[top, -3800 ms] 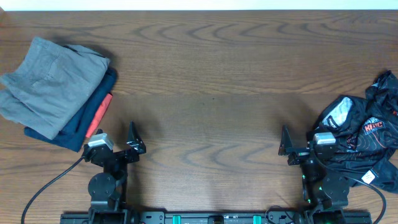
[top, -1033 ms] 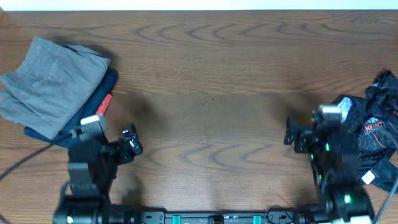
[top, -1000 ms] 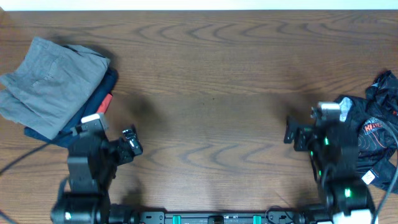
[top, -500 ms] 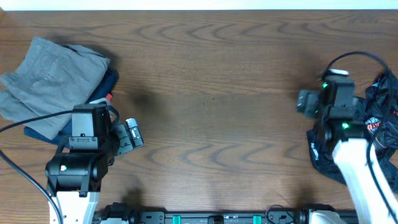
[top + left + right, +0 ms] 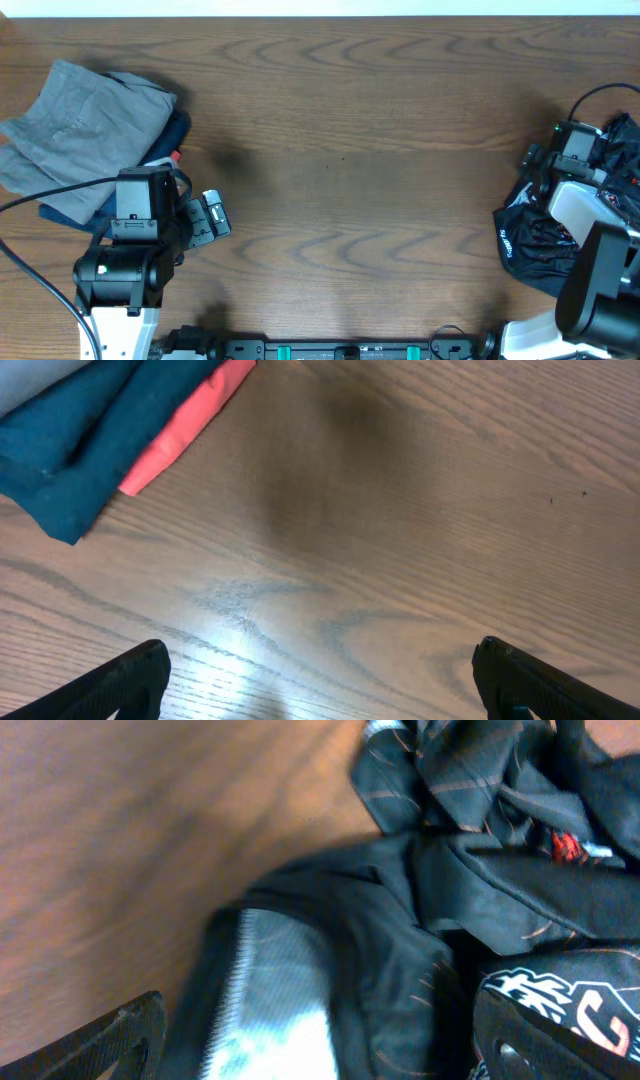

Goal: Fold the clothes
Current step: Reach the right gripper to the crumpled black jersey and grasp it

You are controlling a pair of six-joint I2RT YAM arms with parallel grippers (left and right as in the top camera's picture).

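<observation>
The clothes, a crumpled black shiny jersey (image 5: 540,245) with thin orange lines, lie at the table's right edge. In the right wrist view the jersey (image 5: 400,920) fills most of the frame, with white lettering at the lower right and a pale mesh lining at the lower left. My right gripper (image 5: 533,165) is open and empty just above the jersey's left part, its fingertips wide apart (image 5: 320,1050). My left gripper (image 5: 212,215) is open and empty over bare wood at the left (image 5: 320,690).
A stack of folded garments sits at the far left: grey (image 5: 80,130) on top, navy (image 5: 70,440) and orange-red (image 5: 185,425) beneath. It lies just left of my left arm. The wooden table (image 5: 340,150) stretches between the arms.
My right arm has swung right and further out, from the table's middle-right to above the jersey. My left arm has stayed where it was half a second ago.
</observation>
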